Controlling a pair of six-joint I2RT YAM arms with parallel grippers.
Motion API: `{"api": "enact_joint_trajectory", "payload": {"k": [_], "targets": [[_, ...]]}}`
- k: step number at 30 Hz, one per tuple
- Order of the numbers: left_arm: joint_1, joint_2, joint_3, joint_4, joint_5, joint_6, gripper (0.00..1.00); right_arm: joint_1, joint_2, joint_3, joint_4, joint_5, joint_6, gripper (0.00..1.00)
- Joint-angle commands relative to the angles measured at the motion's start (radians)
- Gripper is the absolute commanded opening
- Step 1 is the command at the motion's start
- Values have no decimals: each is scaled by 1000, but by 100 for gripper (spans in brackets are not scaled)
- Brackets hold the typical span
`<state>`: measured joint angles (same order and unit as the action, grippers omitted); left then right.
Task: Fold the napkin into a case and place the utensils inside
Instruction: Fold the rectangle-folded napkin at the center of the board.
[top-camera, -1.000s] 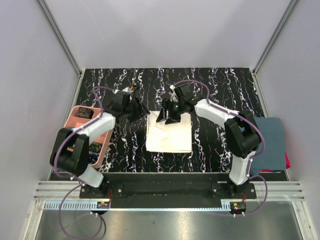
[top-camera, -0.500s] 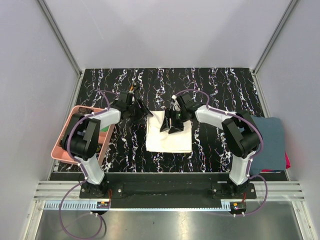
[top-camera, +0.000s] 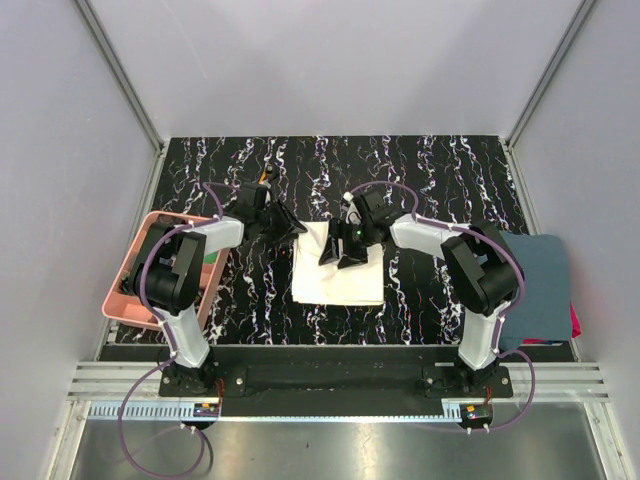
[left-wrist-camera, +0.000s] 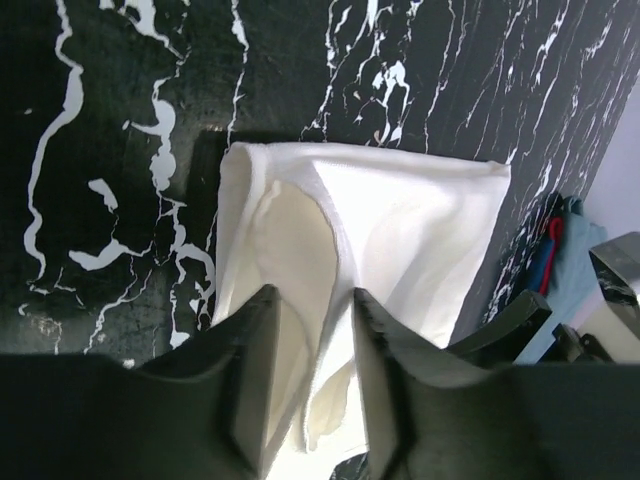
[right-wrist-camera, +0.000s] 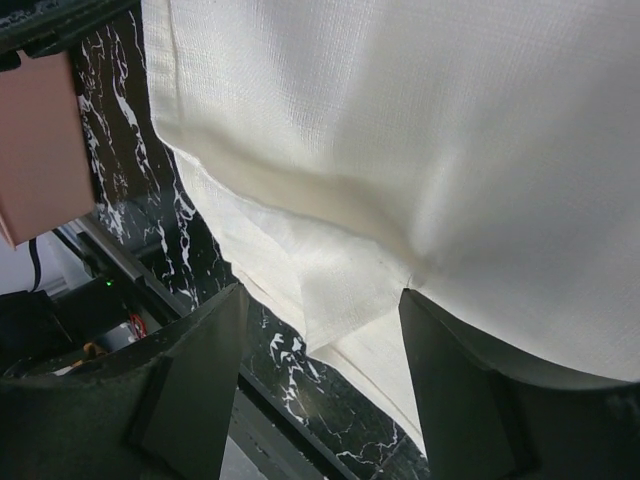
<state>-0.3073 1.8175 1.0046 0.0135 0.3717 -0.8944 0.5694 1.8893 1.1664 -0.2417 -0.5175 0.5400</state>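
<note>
The cream napkin lies flat on the black marbled table, folded into a rough square with layered edges. My left gripper is at its far left corner; in the left wrist view the jaws stand a little apart with a loose flap of the napkin between them, not pinched. My right gripper hovers over the napkin's middle, and its wrist view shows the jaws wide open above the napkin. A small orange tip shows behind the left wrist. The spoon is not visible.
A pink compartment tray sits at the left edge, partly behind the left arm, and also shows in the right wrist view. A dark blue-grey towel lies at the right edge over something red. Grey walls enclose the table.
My left gripper has moved right to the napkin's far left corner. My right gripper has shifted slightly down and nearer over the napkin's middle. The napkin has not moved.
</note>
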Motion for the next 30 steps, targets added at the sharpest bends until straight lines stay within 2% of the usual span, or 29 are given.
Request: {"api": "enact_joint_trajectory", "payload": {"k": [1,2,5,8,14,17,20,22,25,28,30], "targets": [[-1,-14,-8,69,9,40,31,3,16,24,-5,37,-83,73],[-3,-15,-8,74,4,69,23,3,24,44,-13,37,-103,73],[-9,-27,-12,75,-30,123,15,3,39,68,-21,42,-117,73],[-30,-56,-30,91,-69,167,11,3,54,88,-21,40,-136,73],[-47,-67,-47,79,-114,181,12,4,105,125,-24,11,-172,73],[-49,-70,-58,69,-138,163,17,21,116,130,-21,-10,-164,71],[-58,-96,-64,40,-201,164,29,43,116,136,-15,-21,-147,67],[-62,-141,-67,10,-244,173,41,53,111,133,-11,-36,-127,61],[-67,-222,-87,-49,-330,176,55,63,91,116,13,-45,-95,52],[-67,-332,-130,-95,-407,166,59,75,85,130,18,-62,-62,37],[-65,-389,-153,-121,-451,161,65,96,90,150,21,-84,-43,32]]}}
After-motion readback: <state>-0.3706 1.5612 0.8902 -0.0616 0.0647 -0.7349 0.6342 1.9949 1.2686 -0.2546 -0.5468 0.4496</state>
